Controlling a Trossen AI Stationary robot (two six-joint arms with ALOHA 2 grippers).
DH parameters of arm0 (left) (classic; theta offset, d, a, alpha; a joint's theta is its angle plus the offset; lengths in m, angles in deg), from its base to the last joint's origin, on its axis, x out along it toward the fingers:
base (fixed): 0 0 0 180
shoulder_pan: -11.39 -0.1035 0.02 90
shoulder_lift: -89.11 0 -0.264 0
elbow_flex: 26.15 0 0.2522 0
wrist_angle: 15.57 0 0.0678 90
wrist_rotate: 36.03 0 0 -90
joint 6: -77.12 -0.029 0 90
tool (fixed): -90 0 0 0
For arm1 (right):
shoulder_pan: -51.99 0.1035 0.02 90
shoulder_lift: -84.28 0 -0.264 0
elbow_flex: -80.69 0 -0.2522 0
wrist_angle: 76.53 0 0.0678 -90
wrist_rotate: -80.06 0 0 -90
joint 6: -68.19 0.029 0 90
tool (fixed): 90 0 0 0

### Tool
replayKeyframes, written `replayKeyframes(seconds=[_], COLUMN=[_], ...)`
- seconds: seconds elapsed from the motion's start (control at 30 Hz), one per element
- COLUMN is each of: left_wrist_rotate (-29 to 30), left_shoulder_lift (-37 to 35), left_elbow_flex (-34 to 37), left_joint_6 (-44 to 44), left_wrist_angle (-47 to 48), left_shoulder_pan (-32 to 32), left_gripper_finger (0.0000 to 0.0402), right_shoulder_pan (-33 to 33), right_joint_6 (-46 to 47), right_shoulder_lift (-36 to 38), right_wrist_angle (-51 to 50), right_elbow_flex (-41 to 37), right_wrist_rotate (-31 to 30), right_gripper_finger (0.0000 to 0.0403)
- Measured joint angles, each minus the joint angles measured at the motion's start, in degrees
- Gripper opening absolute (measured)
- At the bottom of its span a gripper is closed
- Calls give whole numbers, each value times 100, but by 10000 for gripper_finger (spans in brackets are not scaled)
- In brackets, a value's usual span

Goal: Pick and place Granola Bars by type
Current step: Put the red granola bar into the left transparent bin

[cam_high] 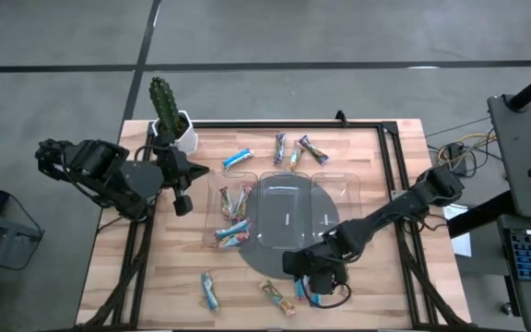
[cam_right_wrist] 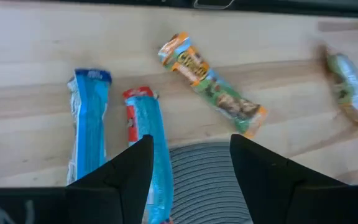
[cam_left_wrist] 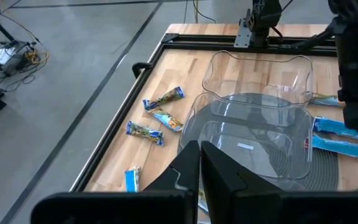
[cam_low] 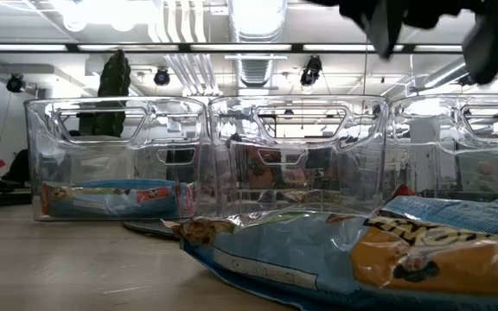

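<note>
Bars in blue wrappers lie flat on the table just ahead of the right gripper, whose fingers stand spread, and being light, thin and probably slippery-wrapped, are best pinched across the narrow middle, while the left gripper waits pressed together.

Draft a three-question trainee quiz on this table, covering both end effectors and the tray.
1. True or false: the right end effector is shut.
2. Which compartment of the clear plastic three-compartment tray holds wrapped granola bars? A the one on the left arm's side; B the middle one; C the one on the right arm's side.
3. Fill in: the left end effector waits, jaws ___, beside the green cactus in a white pot.
Key: 1 false, it is open; 2 A; 3 shut.
</note>
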Motion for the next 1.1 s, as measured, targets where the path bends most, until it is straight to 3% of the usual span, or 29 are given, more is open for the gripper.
replayKeyframes(seconds=[0.9,1.1], left_wrist_rotate=[12,12], left_shoulder_lift=[2,2], left_elbow_flex=[0,0], left_joint_6=[-12,-20], left_wrist_angle=[40,41], left_shoulder_pan=[-4,-4], left_gripper_finger=[0,0], right_shoulder_pan=[-4,-11], right_joint_6=[-316,-314], right_shoulder_lift=[-1283,-1299], right_wrist_angle=[-200,-222], right_elbow_flex=[152,206], right_wrist_rotate=[-39,-70], right_gripper_finger=[202,149])
